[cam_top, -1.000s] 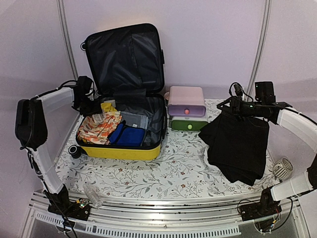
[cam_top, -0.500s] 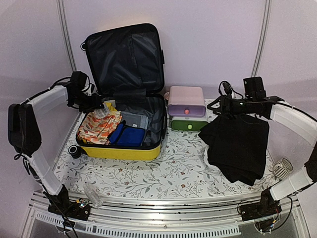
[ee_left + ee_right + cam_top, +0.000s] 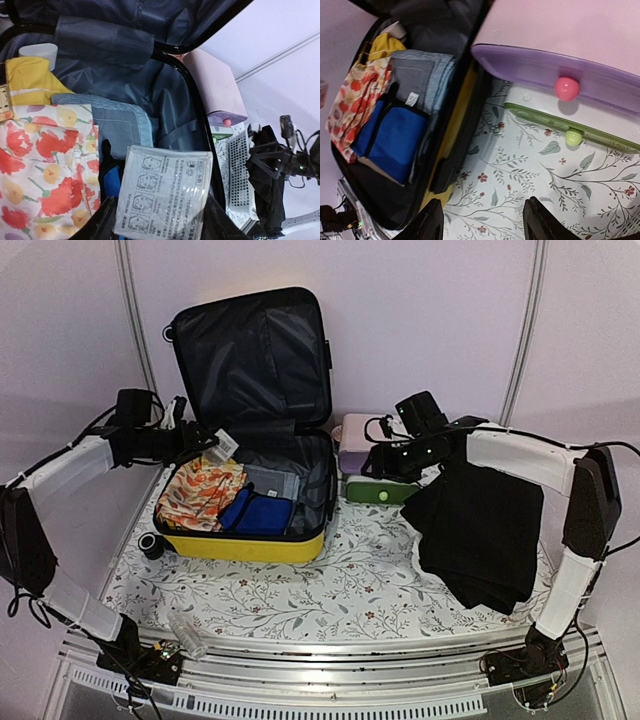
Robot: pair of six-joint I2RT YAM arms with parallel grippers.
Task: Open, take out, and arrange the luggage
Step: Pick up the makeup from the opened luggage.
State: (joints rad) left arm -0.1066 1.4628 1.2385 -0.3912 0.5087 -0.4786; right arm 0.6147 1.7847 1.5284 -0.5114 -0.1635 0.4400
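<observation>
Floral tablecloth (image 3: 350,570), drawer box (image 3: 358,435) beside luggage (image 3: 240,545), black cloth (image 3: 480,540)

Illegibly small print on the clear packet (image 3: 162,192); luggage (image 3: 165,100) cut off at top and left.

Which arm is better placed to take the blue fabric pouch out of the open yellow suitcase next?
Probably right. The right gripper is open and empty beside the glossy yellow hard-shell suitcase, with the blue fabric pouch in its camera view. The left gripper is shut on a clear printed plastic packet.
</observation>
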